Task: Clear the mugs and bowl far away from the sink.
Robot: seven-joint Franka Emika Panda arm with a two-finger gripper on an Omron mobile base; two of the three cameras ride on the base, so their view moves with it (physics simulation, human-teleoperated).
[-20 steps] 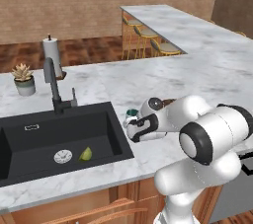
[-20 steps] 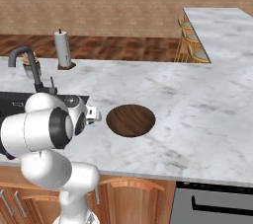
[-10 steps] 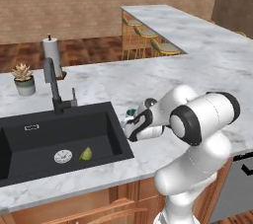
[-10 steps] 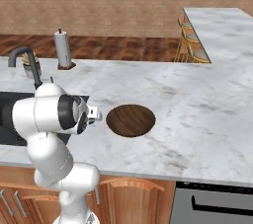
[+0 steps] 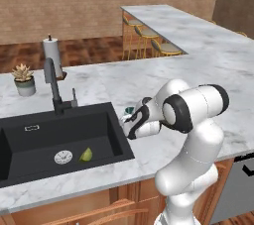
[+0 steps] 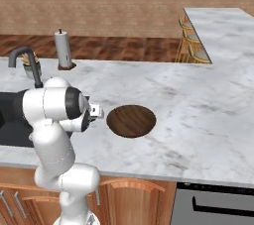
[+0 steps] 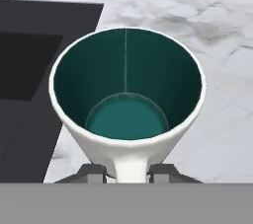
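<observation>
Our gripper [image 7: 127, 172] open around a mug's handle, mug [image 7: 127, 104] white outside, teal-green inside, upright, empty, beside the black sink [image 7: 29, 60].

bright even rendered light, soft shadows, no glare, base views a bit soft, hand view sharp

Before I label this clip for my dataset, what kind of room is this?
A rendered home kitchen, it seems: a black sink with a tall faucet set in a marble counter, a paper towel roll, and bar stools at a peninsula.
</observation>
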